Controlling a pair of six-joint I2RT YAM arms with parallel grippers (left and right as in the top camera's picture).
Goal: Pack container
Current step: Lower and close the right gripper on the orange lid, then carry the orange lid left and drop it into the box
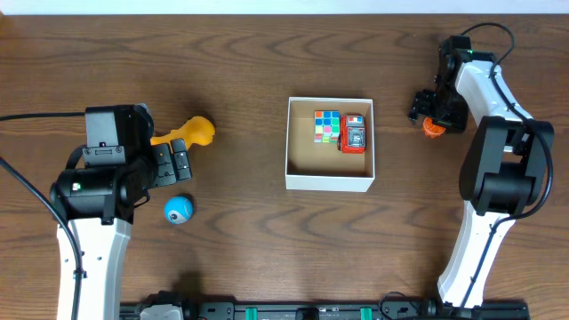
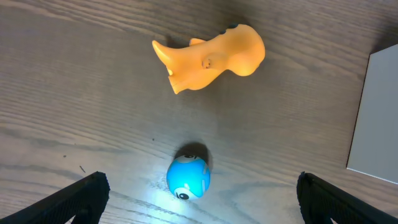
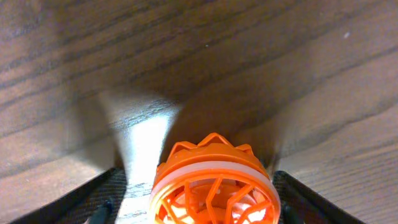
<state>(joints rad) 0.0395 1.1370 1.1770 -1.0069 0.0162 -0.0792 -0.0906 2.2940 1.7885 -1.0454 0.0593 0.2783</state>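
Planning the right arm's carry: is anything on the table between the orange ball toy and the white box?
Nothing visible. Only bare tabletop lies between the orange lattice ball and the container's right wall. Inside, the cube and red car leave much floor free.

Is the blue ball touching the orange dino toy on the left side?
Apart. The left wrist view shows a plain gap of bare wood between the blue ball and the orange dino toy.
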